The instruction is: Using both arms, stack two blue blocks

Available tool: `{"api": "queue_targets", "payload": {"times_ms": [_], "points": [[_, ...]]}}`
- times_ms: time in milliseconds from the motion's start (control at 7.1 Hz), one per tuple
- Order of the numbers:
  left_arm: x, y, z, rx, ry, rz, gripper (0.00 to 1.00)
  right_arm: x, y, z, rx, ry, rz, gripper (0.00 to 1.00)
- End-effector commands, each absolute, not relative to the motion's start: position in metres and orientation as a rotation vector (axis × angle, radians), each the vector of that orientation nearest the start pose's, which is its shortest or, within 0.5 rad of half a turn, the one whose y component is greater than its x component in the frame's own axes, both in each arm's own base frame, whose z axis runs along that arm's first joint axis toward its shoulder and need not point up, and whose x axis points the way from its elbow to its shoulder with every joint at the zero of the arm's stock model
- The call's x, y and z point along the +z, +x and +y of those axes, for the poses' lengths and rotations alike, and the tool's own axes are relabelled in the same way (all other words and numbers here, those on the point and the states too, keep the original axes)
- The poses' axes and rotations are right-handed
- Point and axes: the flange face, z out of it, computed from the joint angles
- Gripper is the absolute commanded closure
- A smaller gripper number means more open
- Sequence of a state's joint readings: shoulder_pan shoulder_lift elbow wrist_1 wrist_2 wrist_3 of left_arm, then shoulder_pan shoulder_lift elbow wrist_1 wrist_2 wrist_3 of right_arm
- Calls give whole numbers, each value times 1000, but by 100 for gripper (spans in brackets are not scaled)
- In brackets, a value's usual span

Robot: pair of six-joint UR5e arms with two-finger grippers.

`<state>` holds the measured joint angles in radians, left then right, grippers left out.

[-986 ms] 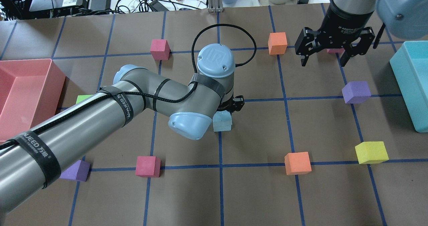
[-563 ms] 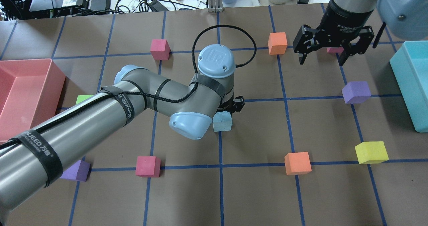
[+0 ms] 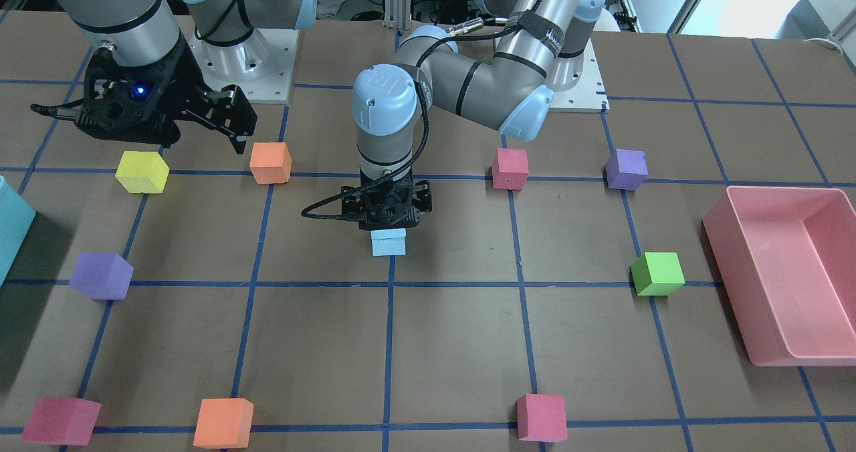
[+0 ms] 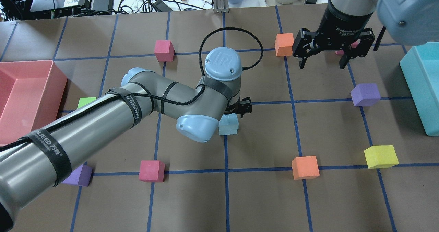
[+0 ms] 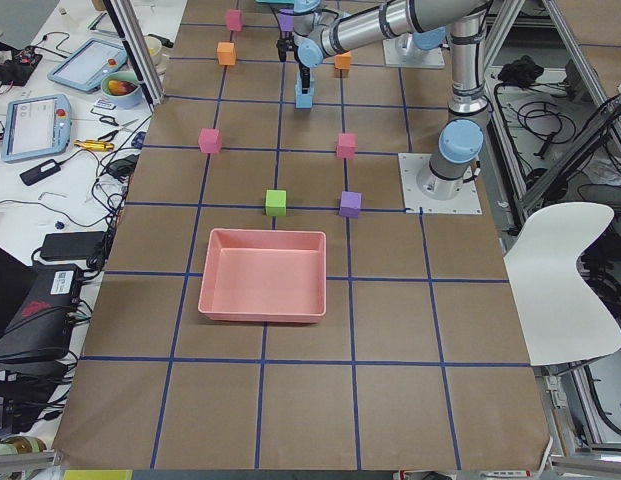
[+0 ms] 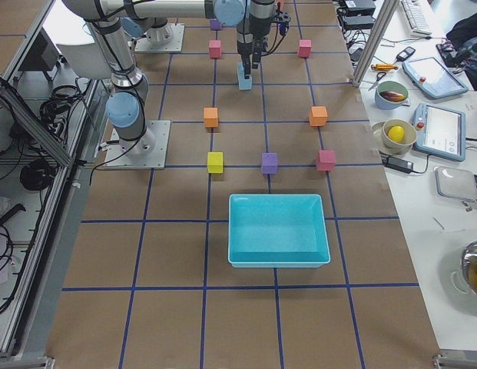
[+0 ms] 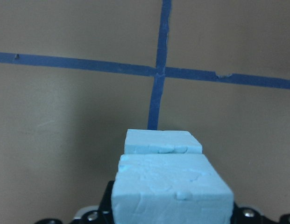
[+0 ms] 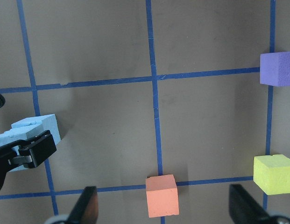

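Note:
My left gripper (image 4: 236,110) is letting go of a pale blue block (image 7: 170,193) directly over the second blue block (image 7: 163,141), which sits on a blue tape crossing mid-table. I cannot tell whether the two touch. The pair also shows in the front view (image 3: 388,243) and the overhead view (image 4: 228,125), half hidden by the wrist. My right gripper (image 4: 320,58) is open and empty, hovering at the far right of the table beside an orange cube (image 4: 284,44). Its fingers (image 8: 86,207) frame the right wrist view.
A pink bin (image 4: 27,98) stands at the left edge and a teal bin (image 4: 423,88) at the right. Scattered cubes: purple (image 4: 365,94), yellow (image 4: 380,156), orange (image 4: 305,167), pink (image 4: 151,170), pink (image 4: 164,50), green (image 4: 85,102).
My right gripper has moved a little left, still open. The left arm has shifted only slightly, letting go of the blue block.

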<state>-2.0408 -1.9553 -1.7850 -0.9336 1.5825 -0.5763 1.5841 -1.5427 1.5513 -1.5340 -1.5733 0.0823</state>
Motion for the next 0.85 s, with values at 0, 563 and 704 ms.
{"api": "queue_targets", "payload": {"times_ms": [0,563,704], "points": [[275,-377,-467,-157,-171,3179,0,479,138,-498,75,106,3142,0],[400,-240,-519,-91,77,3149,0,478,137,-497,76,106,3155,0],[430,-183,-528,-22,115,3143,0,477,136,-497,81,106,3156,0]]}}
